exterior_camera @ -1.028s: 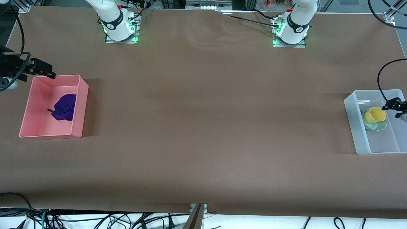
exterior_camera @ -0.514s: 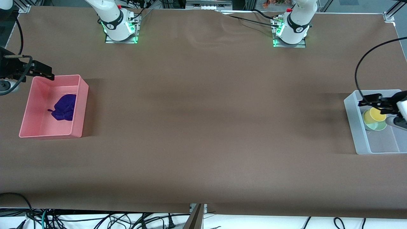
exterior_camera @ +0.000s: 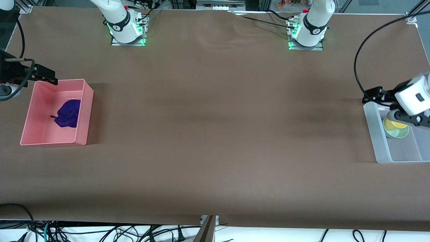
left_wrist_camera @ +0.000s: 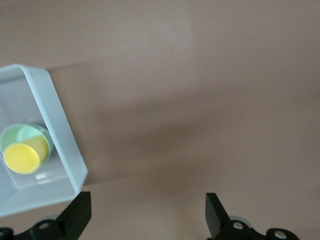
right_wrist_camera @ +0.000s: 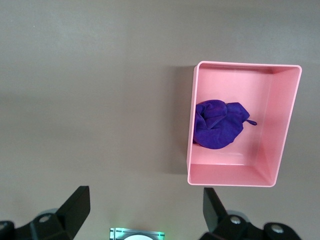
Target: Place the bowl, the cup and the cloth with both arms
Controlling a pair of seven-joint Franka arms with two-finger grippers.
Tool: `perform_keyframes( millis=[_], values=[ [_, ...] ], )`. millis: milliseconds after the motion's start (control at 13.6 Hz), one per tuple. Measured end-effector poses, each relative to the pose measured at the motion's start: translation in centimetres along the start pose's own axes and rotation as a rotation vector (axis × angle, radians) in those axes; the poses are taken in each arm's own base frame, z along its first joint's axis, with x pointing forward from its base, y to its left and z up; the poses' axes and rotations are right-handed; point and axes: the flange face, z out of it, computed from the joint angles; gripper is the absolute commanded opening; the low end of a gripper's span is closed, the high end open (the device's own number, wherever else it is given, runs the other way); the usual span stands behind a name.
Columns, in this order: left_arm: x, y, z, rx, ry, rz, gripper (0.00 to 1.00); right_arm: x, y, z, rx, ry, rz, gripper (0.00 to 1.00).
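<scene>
- Bowl point(exterior_camera: 398, 133) – pale green, sitting in a clear bin point(exterior_camera: 403, 156) at the table edge on the left arm's end, with the yellow cup point(exterior_camera: 391, 124) resting in it.
- Purple cloth point(exterior_camera: 68, 113) lies crumpled in a pink bin point(exterior_camera: 50, 141) at the right arm's end.
- Left gripper point(exterior_camera: 368, 99) hangs over the clear bin's corner – fingers point(left_wrist_camera: 77, 216) spread, empty.
- Right gripper point(exterior_camera: 50, 78) hangs over the pink bin's corner, fingers point(right_wrist_camera: 76, 206) apart, empty.
</scene>
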Motion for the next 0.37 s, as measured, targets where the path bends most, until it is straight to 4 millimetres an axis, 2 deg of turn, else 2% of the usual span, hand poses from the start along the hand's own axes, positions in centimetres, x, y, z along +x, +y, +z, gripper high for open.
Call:
perform_keyframes(
  millis=[147, 367],
  values=[
    [-2.3, 1.2, -0.2, 0.015, 0.082, -0.084, 1.0, 0.0, 0.0, 0.0, -0.001, 0.0, 0.0, 1.0],
    [-4.7, 1.5, 0.9, 0.017, 0.109, -0.116, 1.0, 0.0, 0.0, 0.0, -0.001, 0.0, 0.0, 1.0]
  ],
)
